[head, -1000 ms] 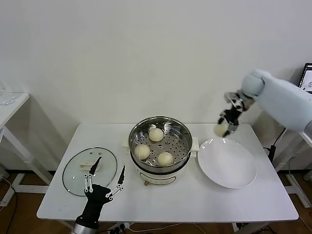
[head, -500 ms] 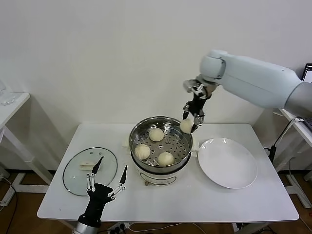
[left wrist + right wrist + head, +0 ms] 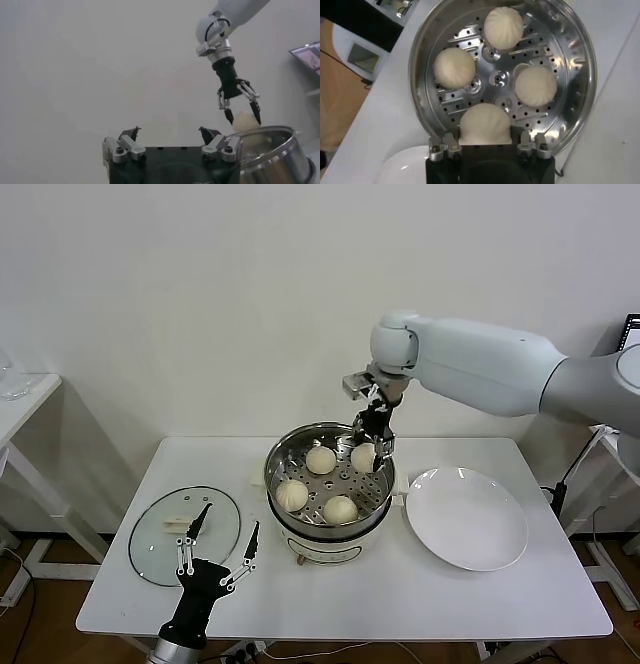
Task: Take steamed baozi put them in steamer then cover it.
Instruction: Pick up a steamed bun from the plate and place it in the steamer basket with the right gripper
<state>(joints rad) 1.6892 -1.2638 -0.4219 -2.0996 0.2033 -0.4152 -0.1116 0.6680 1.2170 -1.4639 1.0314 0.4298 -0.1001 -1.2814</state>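
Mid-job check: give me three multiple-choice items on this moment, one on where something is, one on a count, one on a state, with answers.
1. Where does the round glass lid lie?
A. on the white table, on the robot's left of the shiny steel steamer
B. on the steamer
C. on the flat white plate

2. How many cream-white pleated baozi rest on the perforated tray?
A. one
B. three
C. five

3. What is the right gripper doing?
A. open and empty
B. shut on a baozi above the steamer
C. holding the lid

Answers: 1 A, the lid lies flat by the open left gripper; 2 B, three sit on the tray; 3 B, a fourth is clamped in its fingers.
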